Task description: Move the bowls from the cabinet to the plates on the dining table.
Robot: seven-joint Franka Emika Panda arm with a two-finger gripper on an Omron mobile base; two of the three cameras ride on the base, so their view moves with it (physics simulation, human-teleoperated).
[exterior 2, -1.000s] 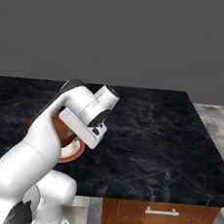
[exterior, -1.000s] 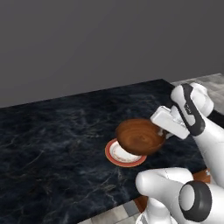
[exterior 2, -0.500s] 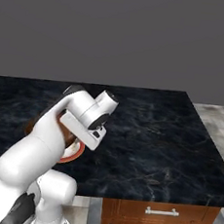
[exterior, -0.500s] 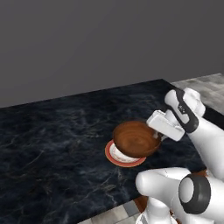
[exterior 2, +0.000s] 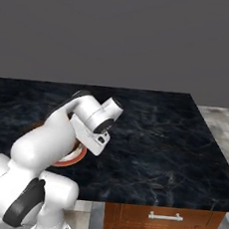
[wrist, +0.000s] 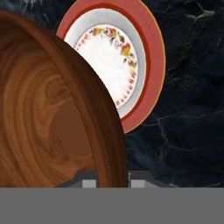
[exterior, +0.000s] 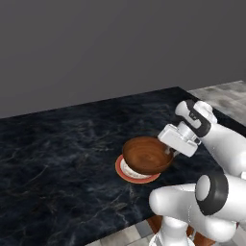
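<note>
A dark brown wood-grained bowl [exterior: 146,155] hangs just above the orange-red-rimmed plate [exterior: 126,171] on the black marbled dining table [exterior: 57,163]. My gripper [exterior: 170,151] is shut on the bowl's right rim. In the hand view the bowl [wrist: 48,113] fills the left side, its rim clamped at my gripper [wrist: 113,180], with the plate [wrist: 118,57] and its white flowered centre behind it. In the right base view my arm hides the bowl; only a sliver of the plate [exterior 2: 74,158] shows. The cabinet is partly in view.
The table's near edge runs along the bottom of the right base view, with a wooden drawer front [exterior 2: 167,222] and silver handle below it. Grey tiled floor [exterior 2: 225,123] lies to the right. A plain grey wall stands behind the table.
The bowl, still gripped, has come lower and slightly left over the plate. The arm has bent down with it. Nothing else has moved.
</note>
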